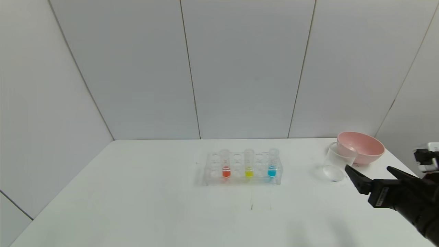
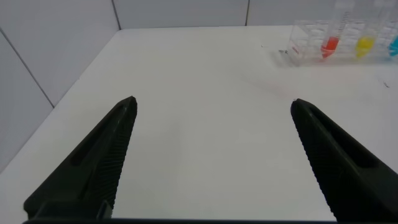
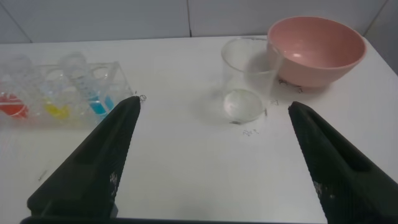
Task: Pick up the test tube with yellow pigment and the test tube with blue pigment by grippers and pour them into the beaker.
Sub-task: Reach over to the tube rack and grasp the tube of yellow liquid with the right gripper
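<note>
The test tube with yellow pigment (image 1: 249,164) and the test tube with blue pigment (image 1: 272,162) stand upright in a clear rack (image 1: 242,169) at the table's middle; both also show in the right wrist view, yellow (image 3: 57,109) and blue (image 3: 97,103). The empty clear beaker (image 1: 337,166) stands to the right of the rack, also in the right wrist view (image 3: 247,81). My right gripper (image 1: 370,169) is open and empty, hovering near the beaker's front right. My left gripper (image 2: 212,106) is open and empty over bare table, well left of the rack, out of the head view.
A tube with red-orange liquid (image 1: 225,164) stands in the rack's left part. A pink bowl (image 1: 360,146) sits just behind the beaker at the back right. White walls close the table's back and sides.
</note>
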Action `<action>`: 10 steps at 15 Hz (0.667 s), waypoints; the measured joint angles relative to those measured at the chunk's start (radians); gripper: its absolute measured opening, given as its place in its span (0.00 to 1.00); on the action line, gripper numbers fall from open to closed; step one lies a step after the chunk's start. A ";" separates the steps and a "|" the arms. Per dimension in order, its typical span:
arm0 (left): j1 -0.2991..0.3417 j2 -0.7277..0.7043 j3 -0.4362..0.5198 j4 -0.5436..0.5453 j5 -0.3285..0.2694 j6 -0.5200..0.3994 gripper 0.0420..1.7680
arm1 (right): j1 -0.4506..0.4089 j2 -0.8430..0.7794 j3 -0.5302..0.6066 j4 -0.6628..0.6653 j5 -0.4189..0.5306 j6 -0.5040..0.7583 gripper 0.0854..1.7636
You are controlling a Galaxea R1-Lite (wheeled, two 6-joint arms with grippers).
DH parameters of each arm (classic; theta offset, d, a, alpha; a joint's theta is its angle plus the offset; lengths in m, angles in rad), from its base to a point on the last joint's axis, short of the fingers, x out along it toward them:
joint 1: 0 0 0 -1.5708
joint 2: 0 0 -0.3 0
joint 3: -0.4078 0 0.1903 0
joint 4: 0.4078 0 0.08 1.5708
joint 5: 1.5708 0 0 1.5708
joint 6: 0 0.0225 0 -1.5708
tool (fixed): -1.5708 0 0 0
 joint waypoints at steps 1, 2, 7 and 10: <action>0.000 0.000 0.000 0.000 0.000 0.000 1.00 | 0.065 0.031 -0.027 -0.002 -0.056 0.012 0.97; 0.000 0.000 0.000 0.000 0.000 0.000 1.00 | 0.133 0.070 -0.057 -0.003 -0.110 0.024 0.97; 0.000 0.000 0.000 0.000 0.000 0.000 1.00 | 0.389 0.282 -0.233 -0.007 -0.293 0.071 0.97; 0.000 0.000 0.000 0.000 0.000 0.000 1.00 | 0.474 0.396 -0.354 -0.004 -0.351 0.073 0.97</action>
